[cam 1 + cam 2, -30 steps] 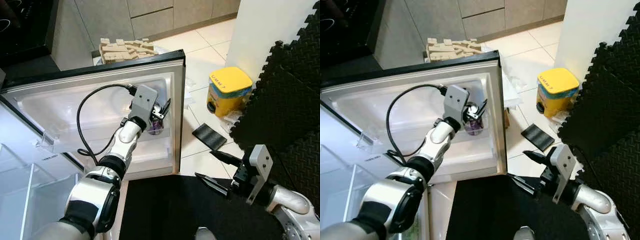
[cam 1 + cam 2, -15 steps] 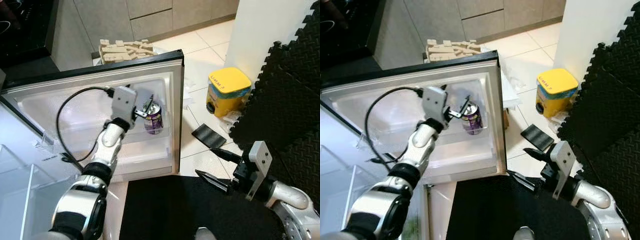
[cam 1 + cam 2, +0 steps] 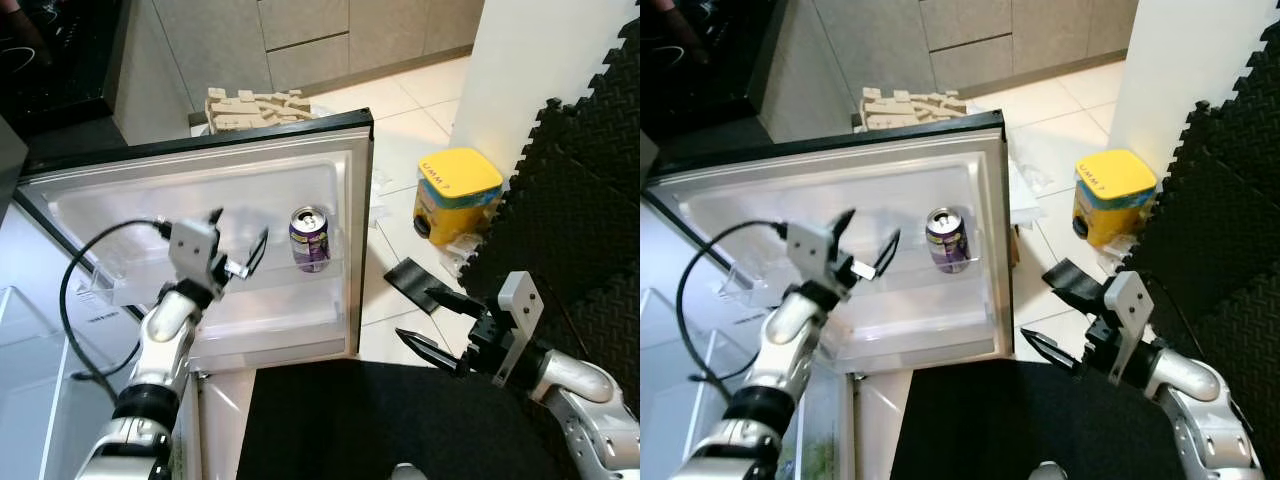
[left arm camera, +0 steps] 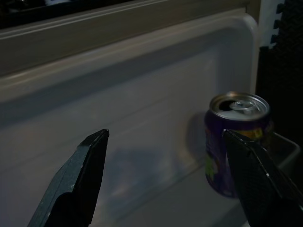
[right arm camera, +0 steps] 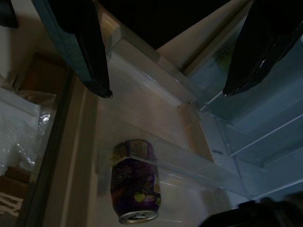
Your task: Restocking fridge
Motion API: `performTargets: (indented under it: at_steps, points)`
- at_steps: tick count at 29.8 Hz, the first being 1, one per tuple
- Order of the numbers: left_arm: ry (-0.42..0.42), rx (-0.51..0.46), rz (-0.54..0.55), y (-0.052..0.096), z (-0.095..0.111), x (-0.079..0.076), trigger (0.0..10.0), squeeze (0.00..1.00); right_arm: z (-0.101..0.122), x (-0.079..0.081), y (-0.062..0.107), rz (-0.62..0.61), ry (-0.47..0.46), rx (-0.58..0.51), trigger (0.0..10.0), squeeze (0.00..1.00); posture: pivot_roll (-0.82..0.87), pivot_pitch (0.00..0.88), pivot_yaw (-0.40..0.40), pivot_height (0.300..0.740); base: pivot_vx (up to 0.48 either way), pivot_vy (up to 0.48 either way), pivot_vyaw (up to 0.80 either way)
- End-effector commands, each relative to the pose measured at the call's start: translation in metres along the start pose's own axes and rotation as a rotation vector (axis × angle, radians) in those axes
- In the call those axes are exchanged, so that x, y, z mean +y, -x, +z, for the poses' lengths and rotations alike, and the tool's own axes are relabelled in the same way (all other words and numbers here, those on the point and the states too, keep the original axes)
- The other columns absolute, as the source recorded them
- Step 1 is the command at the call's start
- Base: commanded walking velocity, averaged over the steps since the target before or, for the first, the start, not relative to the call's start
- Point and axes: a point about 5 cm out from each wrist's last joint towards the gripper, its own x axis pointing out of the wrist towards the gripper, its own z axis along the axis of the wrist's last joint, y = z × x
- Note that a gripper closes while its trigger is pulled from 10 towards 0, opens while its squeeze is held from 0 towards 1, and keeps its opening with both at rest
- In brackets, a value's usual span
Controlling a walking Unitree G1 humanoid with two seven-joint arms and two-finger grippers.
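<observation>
Left eye view: purple can (image 3: pixel 311 239) stands upright, long axis vertical, pull-tab top up, in the shelf of the open fridge door (image 3: pixel 200 190), near the door's hinge-free right edge. Label print on the can is too small to read. Left gripper (image 3: pixel 238 250) is beside the can on its left, apart from it, fingers spread and holding nothing. Right gripper (image 3: pixel 432 322) is well right of the can, below the door's corner, over a black mat (image 3: pixel 380 420); fingers parted, empty. A yellow-lidded tub (image 3: pixel 456 195) sits on the floor right of the can; its lid carries short writing, not legible.

Right eye view: same layout. A stack of tan foam pieces (image 3: pixel 910 103) lies beyond the door's top edge, behind the can.

Left wrist view: can (image 4: pixel 237 142) upright in the door shelf, silver top with tab visible, close to the one black finger (image 4: pixel 258 177) and well apart from the other. Yellow-green marks on the label, no readable text.

Right wrist view: can (image 5: pixel 135 187) seen in the door shelf between the two spread fingers' lines of sight; green label marks, writing not readable.
</observation>
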Motion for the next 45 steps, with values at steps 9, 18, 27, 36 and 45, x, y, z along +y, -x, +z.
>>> performTargets:
  at_steps: [9,18,27,36,45]
  points:
    - [0.042,0.115,-0.178,0.034,-0.01,-0.003,10.0,0.0,-0.021,-0.01,0.004,-0.037,-0.041,0.046,10.0,0.0,-0.1,0.075,0.092,0.74,0.0,0.0,0.0]
    - [0.184,0.401,-0.418,0.085,-0.055,-0.037,10.0,0.0,-0.066,-0.012,0.013,-0.127,-0.159,0.164,10.0,0.0,-0.1,0.043,0.072,0.74,0.0,0.0,0.0]
    - [0.264,0.708,-0.313,0.133,-0.105,-0.057,10.0,1.0,-0.132,0.007,0.026,-0.333,-0.344,0.344,10.0,0.0,-0.1,0.03,0.05,0.74,0.0,0.0,0.0]
    - [0.375,0.975,0.062,0.187,-0.136,-0.055,10.0,0.0,-0.185,0.046,0.045,-0.545,-0.451,0.624,10.0,0.0,-0.1,0.015,0.026,0.74,0.0,0.0,0.0]
    - [0.458,1.147,0.351,0.234,-0.148,-0.071,10.0,0.0,-0.208,0.077,0.051,-0.597,-0.462,0.829,10.0,0.0,-0.08,0.005,-0.032,0.74,0.0,0.0,0.0]
